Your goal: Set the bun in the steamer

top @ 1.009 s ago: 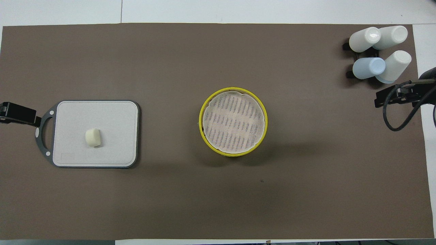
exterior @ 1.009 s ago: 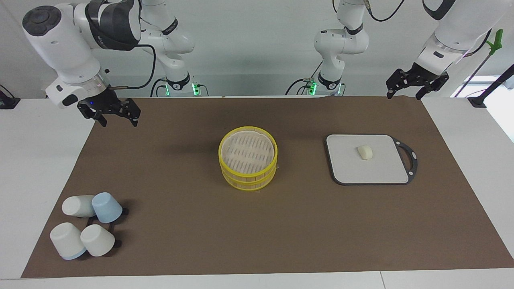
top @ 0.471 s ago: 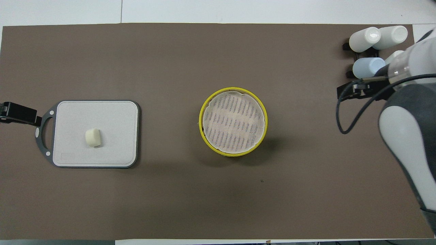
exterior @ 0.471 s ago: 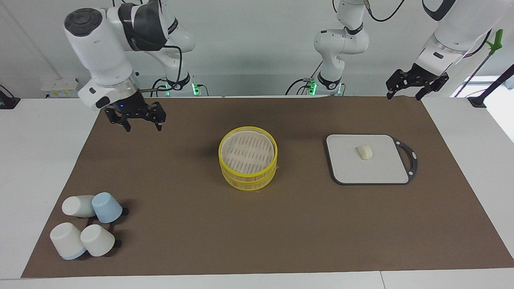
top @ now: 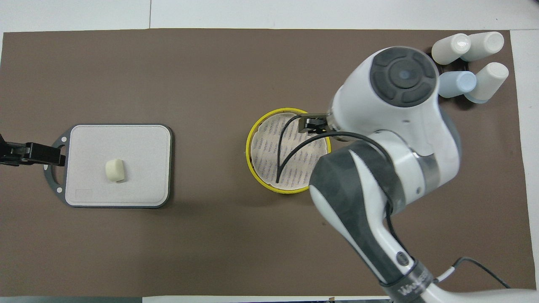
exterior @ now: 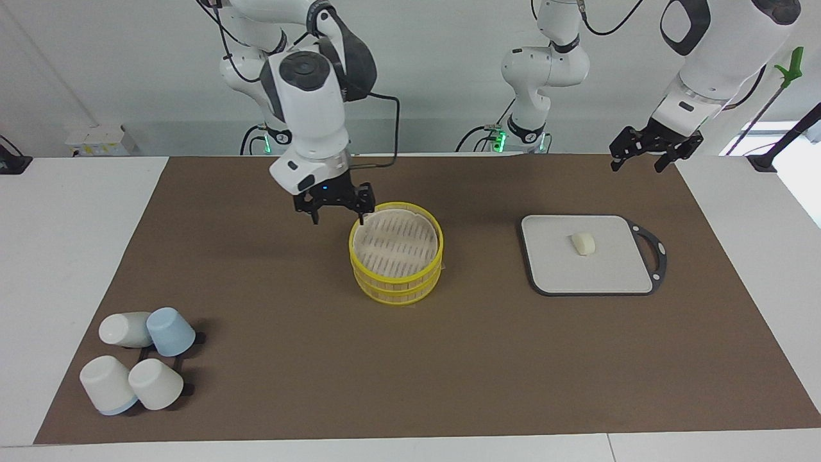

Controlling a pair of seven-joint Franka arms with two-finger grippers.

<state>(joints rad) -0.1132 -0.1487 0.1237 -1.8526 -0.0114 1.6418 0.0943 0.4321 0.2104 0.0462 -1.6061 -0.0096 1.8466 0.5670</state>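
The yellow-rimmed steamer (exterior: 397,282) stands in the middle of the mat with no lid on and a perforated liner inside; it also shows in the overhead view (top: 248,151). The bun (exterior: 583,243) lies on a grey board (exterior: 558,273) toward the left arm's end, and shows in the overhead view too (top: 115,170). My right gripper (exterior: 338,217) is open and empty over the steamer's rim on the side toward the right arm's end. In the overhead view its own arm hides most of it. My left gripper (exterior: 643,159) is open and empty, raised over the board's handle (top: 49,172), apart from the bun.
Several white and blue cups (exterior: 138,359) lie on a black rack at the right arm's end, farther from the robots than the steamer. The brown mat (exterior: 449,372) covers the table. The right arm's body covers part of the steamer in the overhead view.
My right arm has swung from the mat's edge at its own end across to the steamer. My left gripper has shifted slightly. The bun, steamer and cups have not moved.
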